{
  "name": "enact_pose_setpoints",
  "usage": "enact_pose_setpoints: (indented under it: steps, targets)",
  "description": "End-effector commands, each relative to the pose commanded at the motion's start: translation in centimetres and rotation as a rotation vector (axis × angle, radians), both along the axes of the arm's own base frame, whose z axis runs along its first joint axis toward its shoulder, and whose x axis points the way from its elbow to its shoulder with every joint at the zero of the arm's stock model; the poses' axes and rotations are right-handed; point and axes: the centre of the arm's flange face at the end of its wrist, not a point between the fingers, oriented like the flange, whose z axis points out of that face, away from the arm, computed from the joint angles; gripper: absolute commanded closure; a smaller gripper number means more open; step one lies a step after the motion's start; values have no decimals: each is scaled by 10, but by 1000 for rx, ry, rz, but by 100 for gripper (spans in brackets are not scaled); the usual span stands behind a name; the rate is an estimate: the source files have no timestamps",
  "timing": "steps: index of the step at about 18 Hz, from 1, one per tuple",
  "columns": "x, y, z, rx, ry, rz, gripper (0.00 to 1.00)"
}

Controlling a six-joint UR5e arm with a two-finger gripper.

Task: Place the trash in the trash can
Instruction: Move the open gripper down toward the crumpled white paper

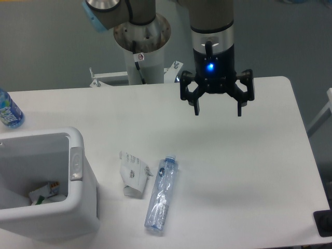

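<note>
The fixed camera looks down on a white rectangular table (249, 171); above its far edge hangs the black two-finger gripper (217, 110) on a silver-and-black wrist with a small blue light, its fingers (196, 107) spread wide with nothing between them, well apart from everything on the tabletop. Nearer the front, left of the table's middle, lies the crumpled white paper packet with small dark print (134, 174); just beside it on its right lies the crushed clear plastic bottle with a blue cap (161, 193), stretched lengthwise with the cap end pointing away from the camera; whether the two touch cannot be made out. At the front left corner stands the large boxy white plastic bin with rounded corners and a grey oval inset (78, 179) on the side facing the packet; some scraps of rubbish show inside it. At the far left edge stands a blue-labelled bottle of blue liquid (8, 111), upright and partly cut off by the frame.
</note>
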Motion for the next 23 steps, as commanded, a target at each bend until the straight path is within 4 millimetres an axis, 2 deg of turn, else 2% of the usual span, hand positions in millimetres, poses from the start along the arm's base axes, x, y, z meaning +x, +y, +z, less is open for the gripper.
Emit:
enact_pose_setpoints:
  steps: [7, 10, 13, 15, 18, 23]
  targets:
    - [7, 1, -42, -15, -37, 19, 0]
    - [12, 1, -67, -44, -75, 6, 0]
    - [49, 28, -95, -53, -138, -83, 0]
    - [58, 32, -121, -82, -178, -102, 0]
    - [89, 51, -150, -123, -218, -163, 0]
    - [121, 67, -187, -163, -284, -207, 0]
